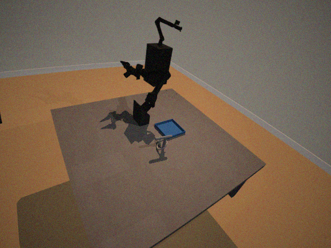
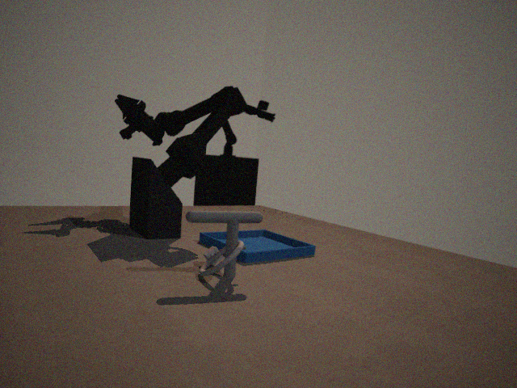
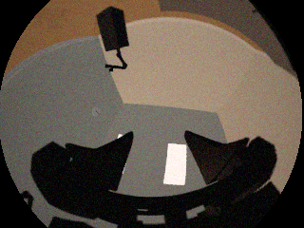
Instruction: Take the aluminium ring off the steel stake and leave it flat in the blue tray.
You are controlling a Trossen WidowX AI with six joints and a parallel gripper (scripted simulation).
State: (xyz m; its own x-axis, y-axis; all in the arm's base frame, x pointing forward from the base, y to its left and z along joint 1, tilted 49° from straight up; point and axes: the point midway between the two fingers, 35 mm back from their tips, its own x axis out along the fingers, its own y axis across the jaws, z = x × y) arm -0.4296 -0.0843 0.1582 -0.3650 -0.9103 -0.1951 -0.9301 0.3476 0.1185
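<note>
nearest you in the exterior view is the steel stake point(image 1: 164, 141) point(image 2: 232, 232), upright, its cross-bar point(image 1: 163, 137) point(image 2: 224, 217) running roughly left to right. the aluminium ring point(image 1: 157, 145) point(image 2: 239, 249) is around the stake, beneath that bar, and sits tilted, its right side higher in this view. you can't be sure which lump is the welded tab.

just behind and to the right is the blue tray point(image 1: 178, 125) point(image 2: 275, 255), with the ring outside it. farther back on the left stands your arm's base point(image 1: 140, 117) point(image 2: 154, 208), and above it the gripper point(image 1: 121, 62) point(image 2: 118, 100) point(image 3: 160, 135) hangs raised, fingers spread wide with nothing between them. beyond stands a dark block point(image 1: 158, 60) point(image 2: 226, 181) carrying another arm point(image 1: 160, 29) point(image 2: 230, 133).

what matters for your next move is direction: the ring lies down, forward and to the right of the gripper as seen from the exterior camera, while the fingers point up and left, away from it. you'd likely swing round and come down well before thinking of a grasp. then judge the lift along the cross-bar's long axis, as the ring probably has to pass over one bar end before the other. the work looks to be at its start.
</note>
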